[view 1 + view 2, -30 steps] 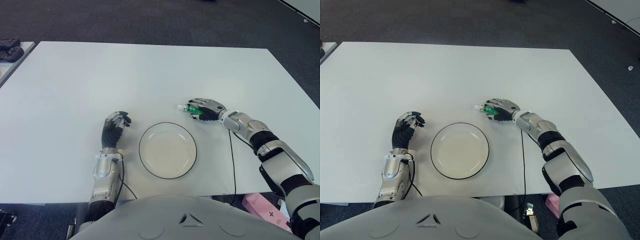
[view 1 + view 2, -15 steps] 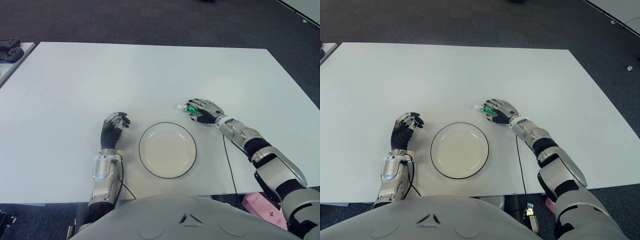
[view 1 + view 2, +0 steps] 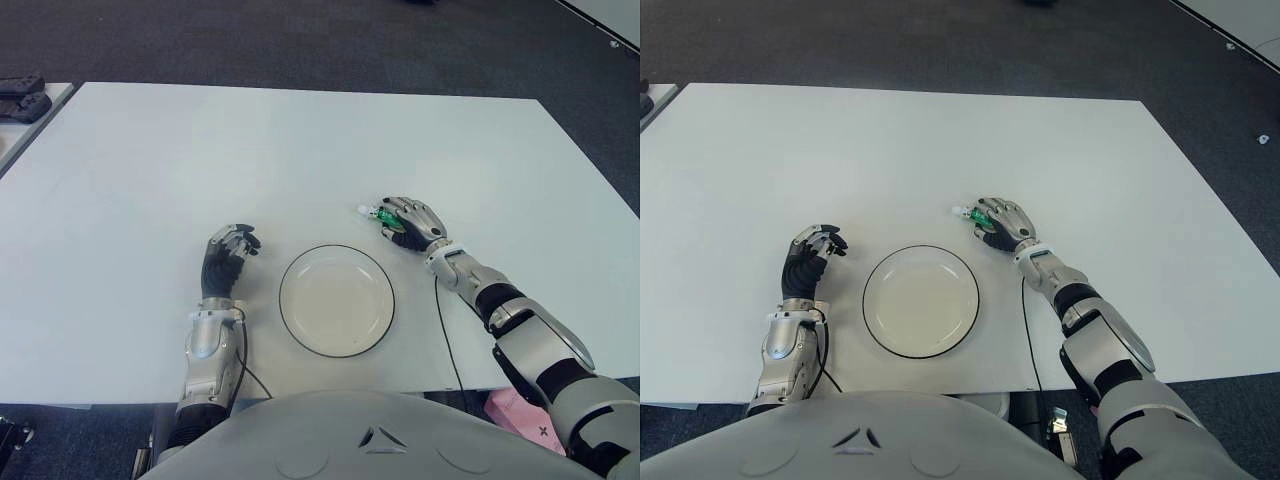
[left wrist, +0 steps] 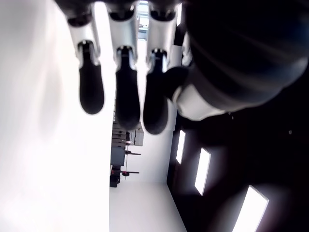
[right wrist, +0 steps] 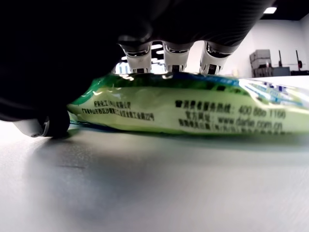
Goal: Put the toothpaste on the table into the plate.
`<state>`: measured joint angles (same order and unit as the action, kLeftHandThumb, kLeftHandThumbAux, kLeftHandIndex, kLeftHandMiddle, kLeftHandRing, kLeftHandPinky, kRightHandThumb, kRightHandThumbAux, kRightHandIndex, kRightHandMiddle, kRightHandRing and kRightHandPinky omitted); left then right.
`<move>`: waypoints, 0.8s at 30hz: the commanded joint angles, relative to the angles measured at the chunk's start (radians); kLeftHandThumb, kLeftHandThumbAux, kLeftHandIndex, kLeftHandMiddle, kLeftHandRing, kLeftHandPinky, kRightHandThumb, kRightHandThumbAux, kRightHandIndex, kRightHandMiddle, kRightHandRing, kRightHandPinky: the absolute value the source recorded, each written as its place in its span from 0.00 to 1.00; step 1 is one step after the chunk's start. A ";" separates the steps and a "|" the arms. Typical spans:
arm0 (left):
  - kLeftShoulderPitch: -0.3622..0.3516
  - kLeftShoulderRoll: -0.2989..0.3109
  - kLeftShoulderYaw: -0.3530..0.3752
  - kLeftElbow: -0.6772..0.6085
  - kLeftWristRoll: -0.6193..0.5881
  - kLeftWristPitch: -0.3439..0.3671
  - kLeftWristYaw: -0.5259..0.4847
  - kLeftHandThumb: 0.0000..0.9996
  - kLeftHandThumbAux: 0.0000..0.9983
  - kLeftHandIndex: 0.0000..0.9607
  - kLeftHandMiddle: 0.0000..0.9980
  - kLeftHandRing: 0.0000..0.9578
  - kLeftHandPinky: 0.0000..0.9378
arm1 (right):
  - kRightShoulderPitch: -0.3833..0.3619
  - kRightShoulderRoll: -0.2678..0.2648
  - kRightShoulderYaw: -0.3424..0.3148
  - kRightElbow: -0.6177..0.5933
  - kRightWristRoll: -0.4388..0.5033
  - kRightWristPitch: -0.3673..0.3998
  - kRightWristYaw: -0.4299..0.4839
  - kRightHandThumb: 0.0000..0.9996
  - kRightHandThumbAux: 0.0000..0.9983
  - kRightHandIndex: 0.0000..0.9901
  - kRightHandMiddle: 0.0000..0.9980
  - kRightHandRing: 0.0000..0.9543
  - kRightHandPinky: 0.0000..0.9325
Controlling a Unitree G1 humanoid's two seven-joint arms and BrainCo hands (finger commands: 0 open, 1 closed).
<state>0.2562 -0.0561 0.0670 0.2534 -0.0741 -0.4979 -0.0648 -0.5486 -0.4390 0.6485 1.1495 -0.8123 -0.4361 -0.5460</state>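
Observation:
A green toothpaste tube (image 5: pixel 193 108) with a white cap (image 3: pixel 364 210) lies on the white table (image 3: pixel 300 150), just behind and to the right of the white, dark-rimmed plate (image 3: pixel 282 300). My right hand (image 3: pixel 407 222) covers the tube. In the right wrist view its fingers (image 5: pixel 173 52) curl over the top of the tube and the thumb presses at its end; the tube still touches the table. Only the cap end sticks out toward the left in the eye views. My left hand (image 3: pixel 229 254) shows left of the plate, fingers relaxed, holding nothing.
A thin black cable (image 3: pixel 446 340) runs from my right wrist to the table's near edge. Dark devices (image 3: pixel 20 98) sit on an adjoining table at the far left. A pink box (image 3: pixel 512 405) shows below the table's near right corner.
My right forearm has swung inward toward my body while the hand stayed on the toothpaste, turning a little over it. The left hand and the plate have not moved.

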 commanded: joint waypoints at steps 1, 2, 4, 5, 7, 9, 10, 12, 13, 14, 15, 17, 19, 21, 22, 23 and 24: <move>0.001 0.003 0.004 0.012 0.006 0.010 0.012 0.70 0.72 0.45 0.56 0.56 0.55 | 0.037 0.002 0.007 0.056 -0.009 0.033 0.019 0.68 0.48 0.23 0.24 0.23 0.31; 0.000 0.004 0.004 0.012 0.006 0.011 0.012 0.70 0.72 0.45 0.56 0.56 0.55 | 0.035 0.003 0.006 0.057 -0.007 0.033 0.017 0.69 0.48 0.25 0.25 0.26 0.35; -0.001 0.006 0.004 0.012 0.008 0.013 0.013 0.70 0.72 0.45 0.56 0.56 0.55 | 0.032 0.005 0.004 0.060 -0.004 0.033 0.013 0.72 0.48 0.27 0.27 0.30 0.40; -0.002 0.007 0.004 0.013 0.010 0.013 0.014 0.70 0.72 0.45 0.56 0.56 0.55 | 0.028 0.006 0.001 0.061 0.000 0.031 0.015 0.73 0.47 0.28 0.28 0.32 0.42; -0.003 0.008 0.005 0.015 0.012 0.012 0.015 0.70 0.72 0.45 0.56 0.56 0.55 | 0.022 0.008 -0.004 0.062 0.007 0.028 0.021 0.75 0.48 0.31 0.31 0.36 0.47; -0.003 0.008 0.006 0.016 0.012 0.008 0.014 0.70 0.72 0.45 0.56 0.56 0.55 | 0.018 0.008 -0.009 0.062 0.015 0.022 0.030 0.77 0.48 0.33 0.33 0.39 0.50; -0.004 0.009 0.006 0.017 0.012 0.006 0.014 0.70 0.72 0.45 0.56 0.56 0.55 | 0.017 0.008 -0.012 0.062 0.019 0.019 0.035 0.76 0.56 0.37 0.35 0.42 0.51; -0.004 0.008 0.007 0.019 0.010 0.003 0.013 0.70 0.72 0.45 0.56 0.56 0.55 | 0.016 0.008 -0.020 0.062 0.030 0.008 0.046 0.74 0.63 0.40 0.38 0.45 0.53; -0.004 0.008 0.008 0.018 0.008 0.002 0.012 0.70 0.72 0.45 0.55 0.56 0.55 | 0.014 0.007 -0.027 0.061 0.039 -0.001 0.056 0.74 0.66 0.41 0.40 0.47 0.54; -0.004 0.009 0.008 0.018 0.007 0.002 0.011 0.70 0.72 0.45 0.55 0.56 0.55 | 0.012 0.006 -0.032 0.059 0.045 -0.006 0.063 0.81 0.66 0.42 0.41 0.49 0.57; -0.004 0.009 0.008 0.018 0.007 0.002 0.011 0.70 0.72 0.45 0.55 0.56 0.55 | 0.012 0.006 -0.035 0.059 0.049 -0.009 0.067 0.84 0.66 0.43 0.41 0.50 0.58; -0.004 0.010 0.009 0.018 0.004 0.003 0.008 0.70 0.72 0.45 0.55 0.55 0.55 | 0.009 0.004 -0.048 0.055 0.063 -0.021 0.082 0.90 0.66 0.43 0.42 0.52 0.60; -0.005 0.011 0.009 0.019 0.001 0.002 0.005 0.70 0.72 0.45 0.55 0.55 0.54 | 0.008 0.002 -0.059 0.050 0.076 -0.033 0.091 0.93 0.66 0.43 0.42 0.54 0.62; -0.005 0.012 0.009 0.021 -0.002 0.000 0.002 0.69 0.72 0.45 0.55 0.55 0.54 | 0.006 0.000 -0.069 0.043 0.087 -0.045 0.094 0.96 0.67 0.41 0.42 0.52 0.59; -0.005 0.012 0.010 0.021 -0.003 -0.001 0.001 0.69 0.72 0.45 0.55 0.55 0.54 | 0.005 -0.001 -0.074 0.040 0.091 -0.051 0.095 0.98 0.67 0.40 0.42 0.51 0.58; -0.006 0.013 0.010 0.022 -0.003 -0.001 0.000 0.69 0.72 0.45 0.55 0.55 0.54 | 0.004 -0.002 -0.079 0.037 0.094 -0.057 0.095 0.98 0.67 0.39 0.42 0.50 0.57; -0.006 0.013 0.010 0.022 -0.004 -0.001 -0.001 0.69 0.72 0.45 0.55 0.55 0.55 | 0.003 -0.003 -0.082 0.035 0.095 -0.062 0.095 0.99 0.67 0.39 0.41 0.50 0.56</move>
<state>0.2528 -0.0491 0.0719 0.2551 -0.0766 -0.5027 -0.0648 -0.5678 -0.4305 0.5739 1.1708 -0.7302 -0.4868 -0.4849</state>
